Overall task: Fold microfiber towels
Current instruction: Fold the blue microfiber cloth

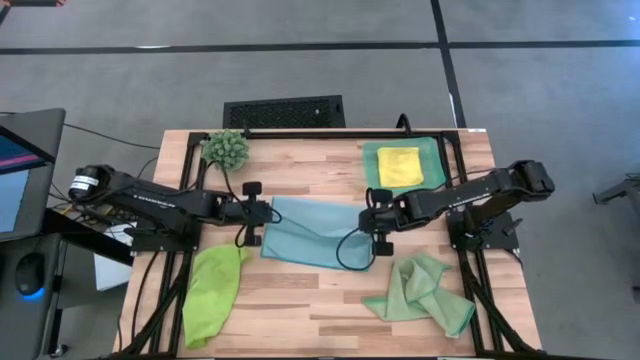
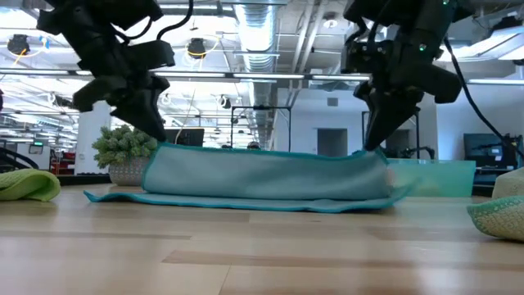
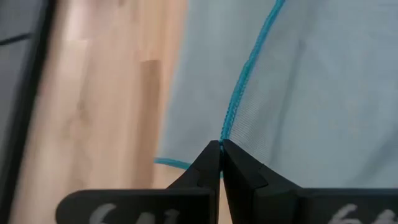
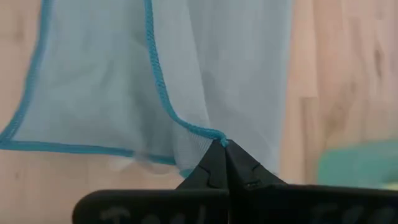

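Jaws of both grippers, left (image 1: 268,212) and right (image 1: 368,221), pinch opposite ends of one edge of the light blue microfiber towel (image 1: 315,232). Held raised above the wooden counter (image 1: 300,300), that edge looks ready to carry across for a fold.

An open-plan lab or office: exposed ceiling ducts (image 2: 270,33) and strip lights, monitors (image 2: 483,147) on distant desks, grey carpet tiles (image 1: 300,60) around a framed wooden worktop (image 1: 300,300).

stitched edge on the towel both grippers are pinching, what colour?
Brighter teal-blue stitching on the light blue towel; clearest in the right wrist view.
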Robot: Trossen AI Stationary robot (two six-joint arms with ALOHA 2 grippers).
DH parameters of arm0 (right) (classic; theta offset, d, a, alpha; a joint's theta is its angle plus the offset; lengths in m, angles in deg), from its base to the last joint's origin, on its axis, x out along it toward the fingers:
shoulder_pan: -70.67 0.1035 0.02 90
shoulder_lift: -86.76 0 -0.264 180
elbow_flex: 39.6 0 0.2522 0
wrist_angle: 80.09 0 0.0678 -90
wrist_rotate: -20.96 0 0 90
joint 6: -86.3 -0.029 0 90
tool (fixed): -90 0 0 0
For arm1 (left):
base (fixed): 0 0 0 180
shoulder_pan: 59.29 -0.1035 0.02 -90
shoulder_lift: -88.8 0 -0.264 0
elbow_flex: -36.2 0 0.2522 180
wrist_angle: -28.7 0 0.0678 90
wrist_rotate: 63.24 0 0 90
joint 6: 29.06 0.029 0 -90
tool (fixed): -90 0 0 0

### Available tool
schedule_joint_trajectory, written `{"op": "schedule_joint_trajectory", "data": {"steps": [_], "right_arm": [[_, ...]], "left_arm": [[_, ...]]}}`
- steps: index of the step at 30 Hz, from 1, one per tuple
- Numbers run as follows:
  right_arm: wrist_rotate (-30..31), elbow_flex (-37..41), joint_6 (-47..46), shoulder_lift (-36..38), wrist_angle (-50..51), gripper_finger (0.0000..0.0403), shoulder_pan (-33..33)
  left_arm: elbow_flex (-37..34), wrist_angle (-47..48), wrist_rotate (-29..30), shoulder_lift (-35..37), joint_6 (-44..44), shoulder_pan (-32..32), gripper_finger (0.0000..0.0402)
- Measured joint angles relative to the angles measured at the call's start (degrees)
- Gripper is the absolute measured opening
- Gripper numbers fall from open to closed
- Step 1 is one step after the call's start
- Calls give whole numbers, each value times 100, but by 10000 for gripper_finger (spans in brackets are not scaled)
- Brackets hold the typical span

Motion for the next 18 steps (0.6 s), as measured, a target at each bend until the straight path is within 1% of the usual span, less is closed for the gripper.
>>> {"op": "schedule_joint_trajectory", "data": {"steps": [3,8,11,12,15,18], "right_arm": [[210,-16,-33,181,179,0,-15],[482,-27,-74,300,310,0,-208],[657,-25,-273,310,432,0,-354],[625,-26,-360,311,447,0,-411],[262,-25,-438,241,394,0,-527],[368,-18,-453,236,454,0,-523]], "left_arm": [[104,-22,191,0,215,-215,0],[165,-141,177,0,528,-615,0],[165,-160,176,0,626,-845,0],[165,-162,166,0,627,-918,0],[165,-135,14,0,638,-1061,0],[165,-154,-20,0,742,-1107,0]]}}
